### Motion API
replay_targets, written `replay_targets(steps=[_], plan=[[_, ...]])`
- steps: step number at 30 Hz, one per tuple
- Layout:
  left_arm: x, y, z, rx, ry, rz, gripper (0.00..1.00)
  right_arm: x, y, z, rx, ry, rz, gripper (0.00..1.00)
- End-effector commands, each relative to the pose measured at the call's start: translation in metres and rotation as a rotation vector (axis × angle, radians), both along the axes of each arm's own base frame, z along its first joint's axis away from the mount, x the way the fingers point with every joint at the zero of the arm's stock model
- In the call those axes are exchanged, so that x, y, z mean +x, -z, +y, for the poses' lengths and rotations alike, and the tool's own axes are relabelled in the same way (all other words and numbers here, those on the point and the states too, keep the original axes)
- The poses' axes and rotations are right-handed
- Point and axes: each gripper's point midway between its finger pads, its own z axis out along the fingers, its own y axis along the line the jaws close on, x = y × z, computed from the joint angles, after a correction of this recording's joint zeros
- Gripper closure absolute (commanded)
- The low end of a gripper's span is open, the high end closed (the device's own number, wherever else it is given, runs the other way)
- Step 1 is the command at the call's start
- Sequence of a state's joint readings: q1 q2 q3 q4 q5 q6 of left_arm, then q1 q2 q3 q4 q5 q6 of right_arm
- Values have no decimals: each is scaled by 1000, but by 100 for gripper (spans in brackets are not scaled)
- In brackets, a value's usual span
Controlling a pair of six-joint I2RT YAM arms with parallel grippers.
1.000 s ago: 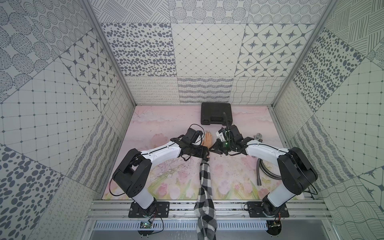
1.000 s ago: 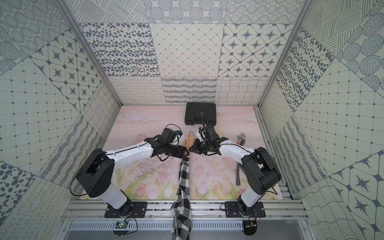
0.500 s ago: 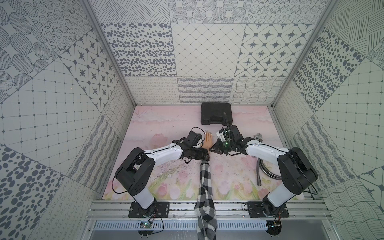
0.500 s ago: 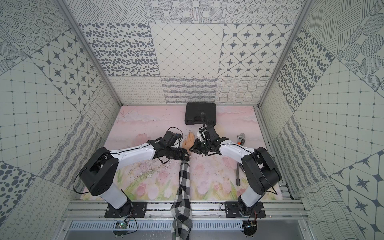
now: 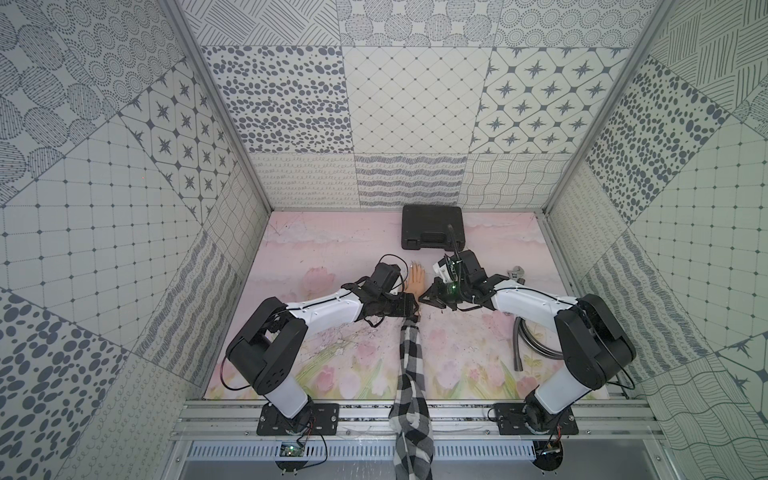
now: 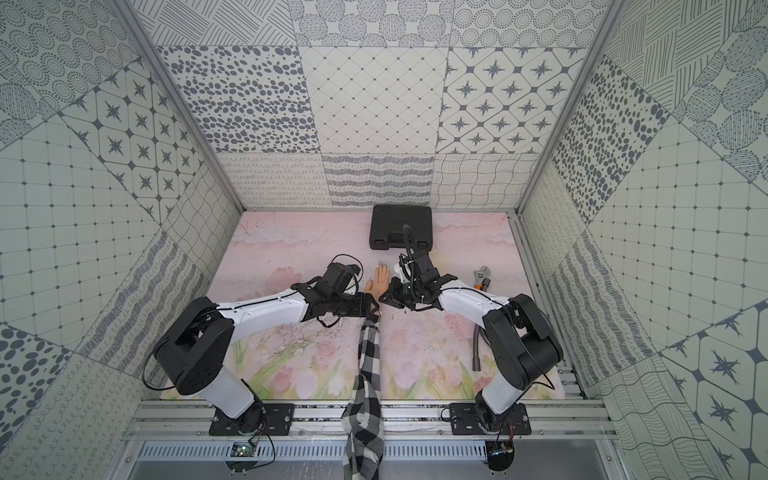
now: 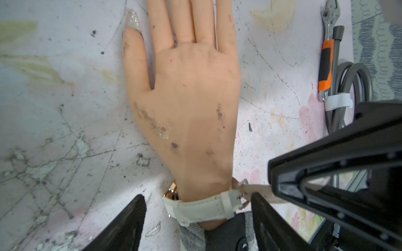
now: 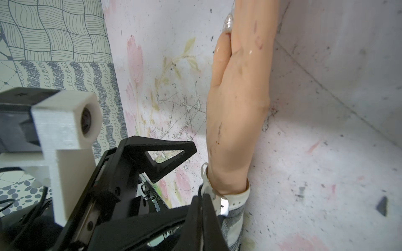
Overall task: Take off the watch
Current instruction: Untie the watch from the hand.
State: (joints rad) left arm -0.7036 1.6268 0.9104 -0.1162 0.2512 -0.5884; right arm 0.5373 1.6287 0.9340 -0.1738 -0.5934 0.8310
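watch (image 7: pixel 195 209) | round mannequin hand (image 7: pixel 191 104) wrist | left gripper (image 7: pixel 198 202) spread astride wrist | right gripper (image 8: pixel 202 198) pinching watch strap end

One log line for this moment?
watch: around mannequin hand wrist | left gripper: open, astride wrist | right gripper: shut on strap tail

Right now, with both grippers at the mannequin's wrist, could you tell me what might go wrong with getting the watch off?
1. The right gripper looks shut on the thin strap tail of the watch beside the buckle; a hard pull could slip it free.
2. The left gripper stands open astride the wrist, not clamping it, so pulling may drag the mannequin hand instead of loosening the strap.
3. The two grippers sit very close together and might collide.
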Motion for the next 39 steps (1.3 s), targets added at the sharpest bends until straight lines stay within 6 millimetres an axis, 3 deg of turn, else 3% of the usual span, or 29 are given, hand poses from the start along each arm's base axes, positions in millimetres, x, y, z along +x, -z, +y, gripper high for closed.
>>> replay_targets(steps=[1,15,20,30,39], plan=[[11,-3,-6,-30,-30,-20,23,5,-14,5,42,-5,-58,100],[-1,42,27,164,-97,80,34,4,-6,0,22,1,-49,100],[-8,58,29,187,-90,128,40,1,14,-16,-23,19,-23,100],[-20,85,34,223,-74,186,49,-17,73,-65,-307,5,30,100],[-27,102,36,234,-72,219,53,-25,109,-69,-409,-51,91,100]])
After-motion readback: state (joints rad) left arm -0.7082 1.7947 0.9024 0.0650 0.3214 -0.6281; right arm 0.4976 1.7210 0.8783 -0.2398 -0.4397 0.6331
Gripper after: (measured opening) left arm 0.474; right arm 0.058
